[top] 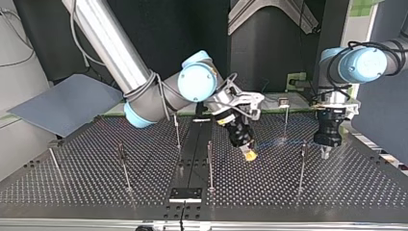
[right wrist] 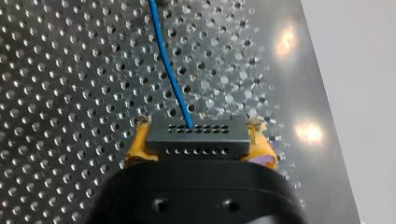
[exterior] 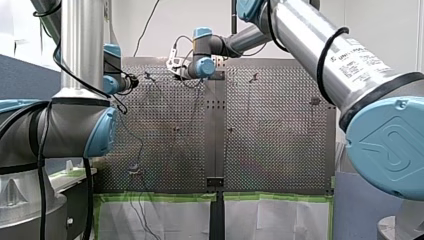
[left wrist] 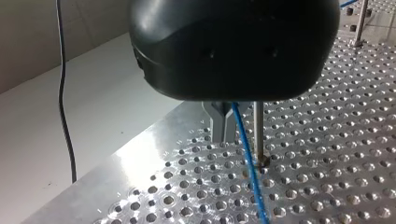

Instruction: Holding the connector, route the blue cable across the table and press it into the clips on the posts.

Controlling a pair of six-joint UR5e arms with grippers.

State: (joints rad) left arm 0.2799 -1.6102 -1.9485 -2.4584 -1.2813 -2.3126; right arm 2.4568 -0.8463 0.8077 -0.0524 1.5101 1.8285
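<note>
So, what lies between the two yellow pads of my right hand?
The right wrist view shows it: the black connector sits between the yellow pads of my right hand, held at both ends. The blue cable leaves it ahead, over the table.

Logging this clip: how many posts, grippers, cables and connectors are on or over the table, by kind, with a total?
posts: 6
grippers: 2, my left gripper and my right gripper
blue cable: 1
connector: 1
Total: 10
</note>
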